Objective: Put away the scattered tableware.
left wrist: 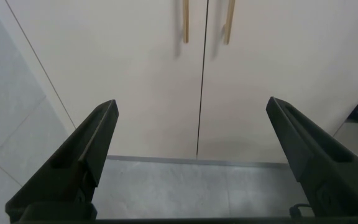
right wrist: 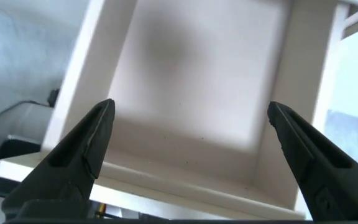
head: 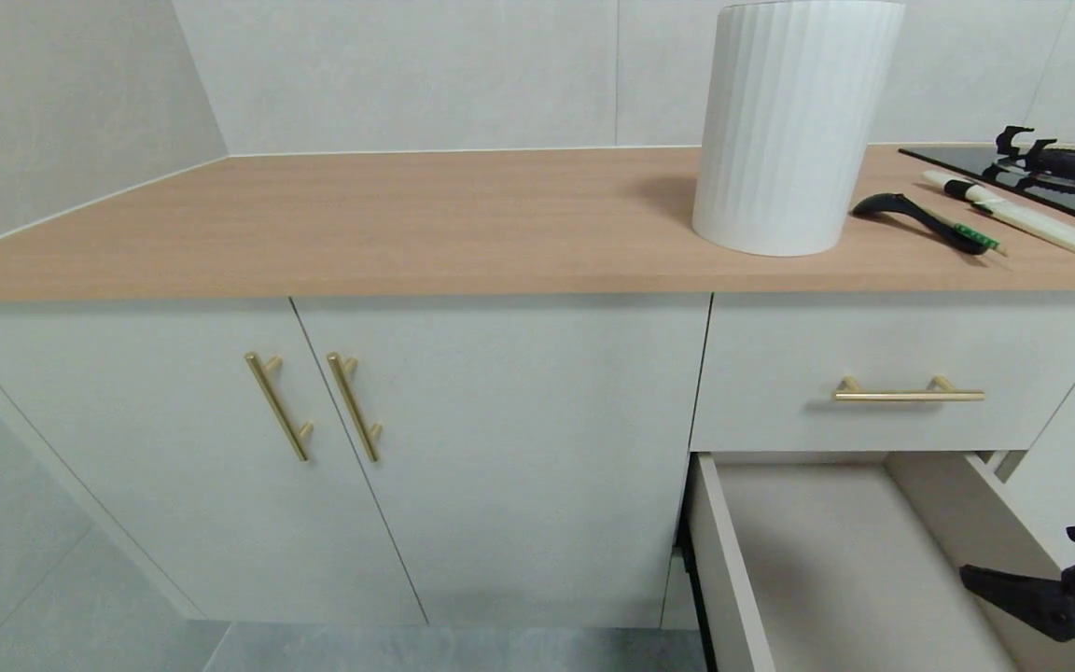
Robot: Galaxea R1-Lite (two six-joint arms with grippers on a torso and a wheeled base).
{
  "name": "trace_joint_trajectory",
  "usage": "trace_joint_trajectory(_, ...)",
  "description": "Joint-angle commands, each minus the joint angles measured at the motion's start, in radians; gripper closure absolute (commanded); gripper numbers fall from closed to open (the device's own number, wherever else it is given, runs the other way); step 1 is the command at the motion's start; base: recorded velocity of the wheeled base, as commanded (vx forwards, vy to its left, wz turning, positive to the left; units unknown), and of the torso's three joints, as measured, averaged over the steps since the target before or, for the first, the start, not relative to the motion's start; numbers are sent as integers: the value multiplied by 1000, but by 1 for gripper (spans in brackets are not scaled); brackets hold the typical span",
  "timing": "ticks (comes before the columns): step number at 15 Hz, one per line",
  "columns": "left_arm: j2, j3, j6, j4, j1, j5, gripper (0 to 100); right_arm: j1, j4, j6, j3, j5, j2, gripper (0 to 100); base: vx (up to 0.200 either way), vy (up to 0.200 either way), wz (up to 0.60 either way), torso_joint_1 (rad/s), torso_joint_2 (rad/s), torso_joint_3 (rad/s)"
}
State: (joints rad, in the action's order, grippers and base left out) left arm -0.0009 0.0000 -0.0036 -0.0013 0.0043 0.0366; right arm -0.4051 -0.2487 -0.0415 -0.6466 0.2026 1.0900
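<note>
The left gripper (left wrist: 191, 106) hangs low in front of a pair of pale cabinet doors (head: 519, 448). Its two black fingers (left wrist: 86, 152) are spread wide with nothing between them, and the grey floor (left wrist: 166, 186) lies under them. Each door carries a slanted brass handle (head: 278, 406) beside the centre seam. Above the doors runs a wooden countertop (head: 407, 224), bare along its left stretch. Toward the right stands a tall white ribbed container (head: 794, 131), upright and near the front edge. At 3 o'clock from it, just beside its base, lies a black spoon (head: 911, 217), its bowl toward the container and its green-tipped handle pointing toward 4 o'clock. At 2 o'clock from the spoon, close but apart, lies a long white utensil (head: 1032, 221) with a dark band near its far end, roughly parallel to the spoon. Its far end lies near the corner of a black glass cooktop (head: 967, 161), which carries a black burner grate (head: 1074, 163). Under this part of the counter a closed drawer (head: 873, 345) has a level brass bar handle (head: 909, 394). At 6 o'clock from it a second drawer (head: 719, 560) is pulled out. The right gripper (right wrist: 190, 106) hovers above this open drawer near its right wall, fingers spread wide and gripping nothing.
</note>
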Motion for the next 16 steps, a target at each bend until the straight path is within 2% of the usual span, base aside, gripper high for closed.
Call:
trace_joint_trajectory(1,1,0,-1,0,0,0,0,0,0,-1,-1,0,-16,0,0,0,0,56,-310,-246)
trace_joint_trajectory(3,1,0,1,0,0,0,0,0,2,-1,-1,0,-16,0,0,0,0,97,-185,-290)
trace_joint_trajectory(16,1,0,-1,0,0,0,0,0,31,-1,-1,0,-15,0,0,0,0,167,-499,-303)
